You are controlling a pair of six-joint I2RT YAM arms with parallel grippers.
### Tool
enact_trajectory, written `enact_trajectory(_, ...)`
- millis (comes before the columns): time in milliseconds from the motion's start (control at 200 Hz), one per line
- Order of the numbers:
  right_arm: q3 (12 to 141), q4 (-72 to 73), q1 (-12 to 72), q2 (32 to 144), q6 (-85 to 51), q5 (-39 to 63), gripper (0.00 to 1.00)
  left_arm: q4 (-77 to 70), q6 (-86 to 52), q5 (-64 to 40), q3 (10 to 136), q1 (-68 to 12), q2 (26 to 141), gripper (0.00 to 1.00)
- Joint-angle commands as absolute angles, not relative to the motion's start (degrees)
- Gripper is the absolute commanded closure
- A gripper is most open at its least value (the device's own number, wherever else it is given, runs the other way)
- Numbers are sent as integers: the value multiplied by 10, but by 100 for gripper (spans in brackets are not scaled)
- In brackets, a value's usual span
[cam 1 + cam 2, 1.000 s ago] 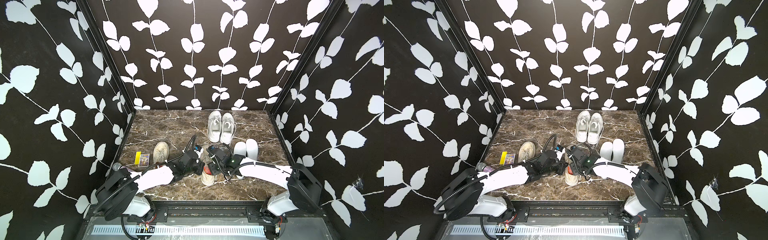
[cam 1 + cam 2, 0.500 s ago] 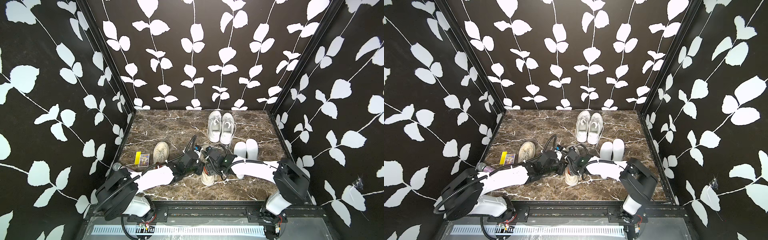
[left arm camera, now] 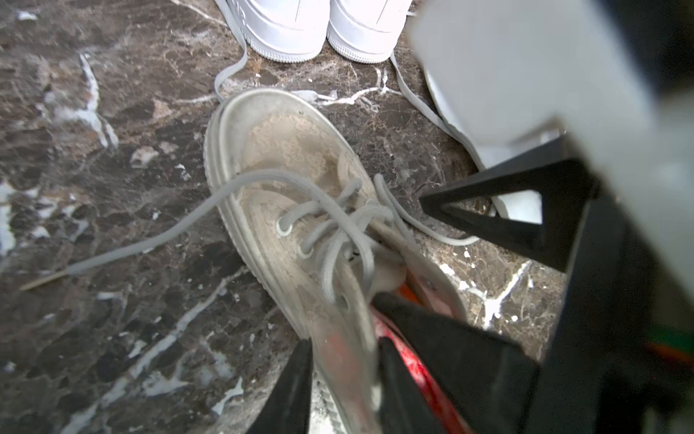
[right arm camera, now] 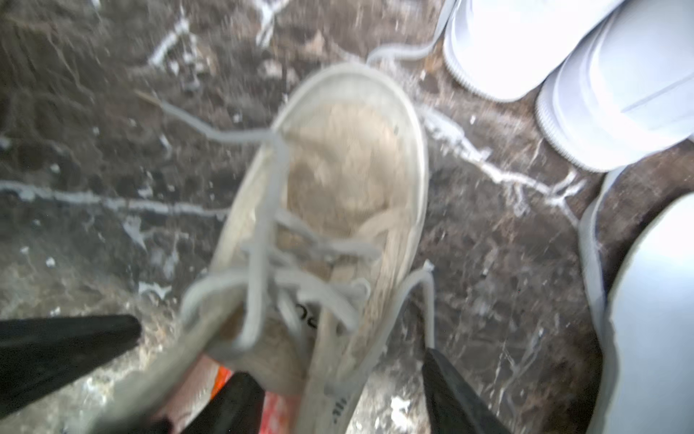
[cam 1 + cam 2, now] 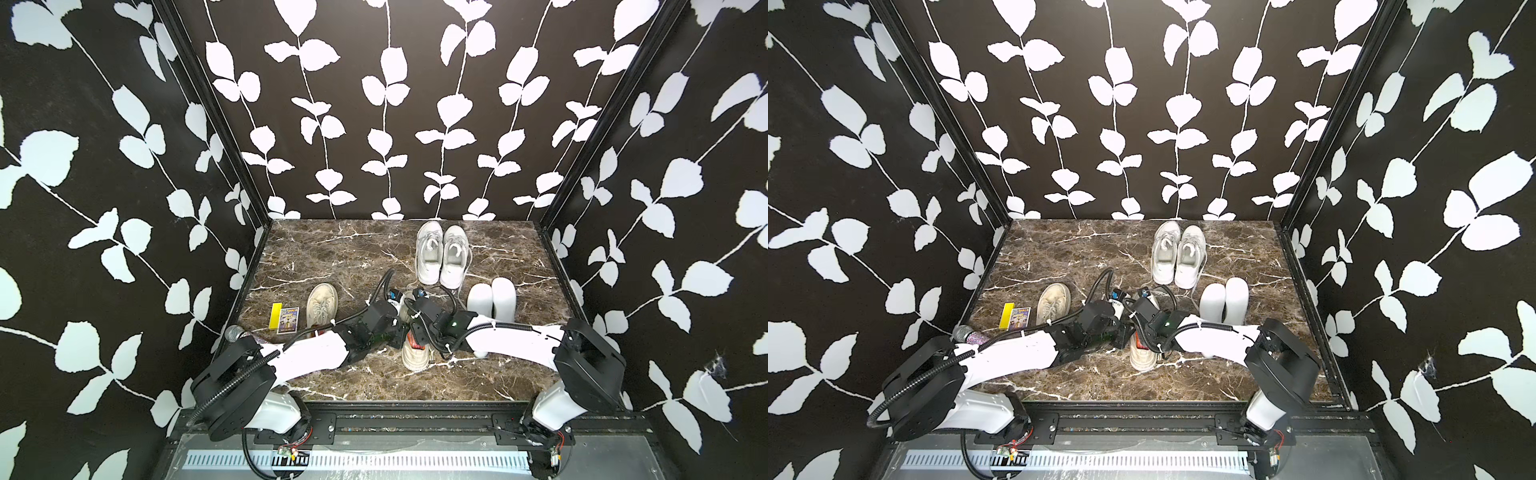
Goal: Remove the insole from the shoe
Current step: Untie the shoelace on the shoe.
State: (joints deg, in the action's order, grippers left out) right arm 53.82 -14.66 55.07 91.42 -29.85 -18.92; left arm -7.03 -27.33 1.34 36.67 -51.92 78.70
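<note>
In a top view I count four laced shoes (image 5: 441, 253); the worn beige canvas sneaker (image 5: 413, 358) is near the marble table's (image 5: 332, 257) front edge. Left wrist: left claw (image 3: 343, 342) narrow astride its wall, grip unclear. Right wrist: right claw (image 4: 281, 338) wide; one red insole (image 4: 277, 409) inside.

On the worktop (image 5: 332, 249) we count two beige sneakers (image 5: 322, 305), two white sneakers (image 5: 429, 253), two white ovals (image 5: 503, 295), one card box (image 5: 289, 321) and one microphone (image 5: 233, 333). We also count two arms (image 5: 309, 358).

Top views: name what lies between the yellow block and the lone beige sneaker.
A printed box, beside the yellow block, clear of the sneaker: both top views.
</note>
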Motion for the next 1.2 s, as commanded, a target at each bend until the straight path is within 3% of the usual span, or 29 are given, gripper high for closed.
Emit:
enact_trajectory(0,543,-101,546,893,-312,-230,39,-61,-259,31,386,-517,785,63)
enact_trajectory(215,552,-97,526,897,-311,-211,41,-44,-240,41,418,-516,819,56)
enact_trajectory(535,537,-86,522,886,-322,-199,43,-44,-231,39,454,-515,874,54)
enact_trajectory(925,508,-107,522,839,-347,-141,50,-67,-237,24,495,-495,923,73)
enact_trajectory(1195,507,-117,538,823,-382,-37,61,-80,-246,15,491,-487,926,76)
